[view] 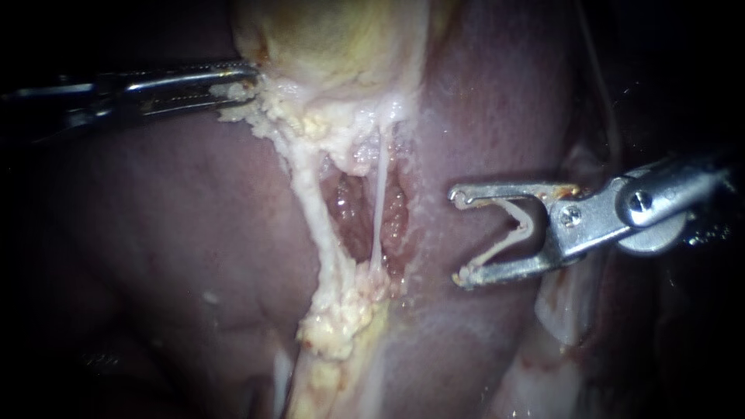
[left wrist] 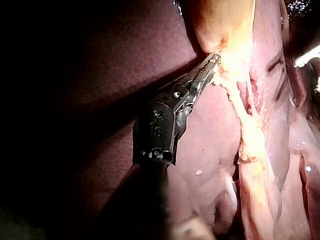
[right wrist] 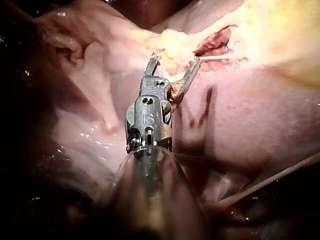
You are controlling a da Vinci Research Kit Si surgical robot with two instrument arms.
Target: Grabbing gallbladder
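**A:** Where is the gallbladder?

**B:** The gallbladder (view: 334, 39) is the pale yellow sac lying on the dark red-brown liver (view: 155, 233). The liver spreads out on both sides of it. The sac's lower end narrows into ragged white and yellow tissue.

**A:** And the left instrument?

**B:** The left instrument (view: 240, 84) reaches that ragged end from the side. Its jaws lie almost together, clamped on the gallbladder's fringe where the sac narrows. A scrap of whitish tissue shows between them. The left wrist view shows the same thing: the toothed jaws meet the yellow tissue right under the sac.

**A:** What lies below the grip?

**B:** An opened red pocket (view: 353, 213) in the tissue. A thin white tube (view: 379, 206) runs lengthwise through it, from the gallbladder's end down to a clump of yellow fat (view: 341, 310). A thicker white band (view: 314, 209) borders the pocket on the left instrument's side.

**A:** The right instrument?

**B:** The right instrument (view: 459, 236) has its jaws wide apart and holds nothing. They point toward the pocket and sit over the liver, near the pocket's edge but apart from the tube. In the right wrist view the fat lies just ahead of the spread jaws. I cannot tell whether they touch it there.
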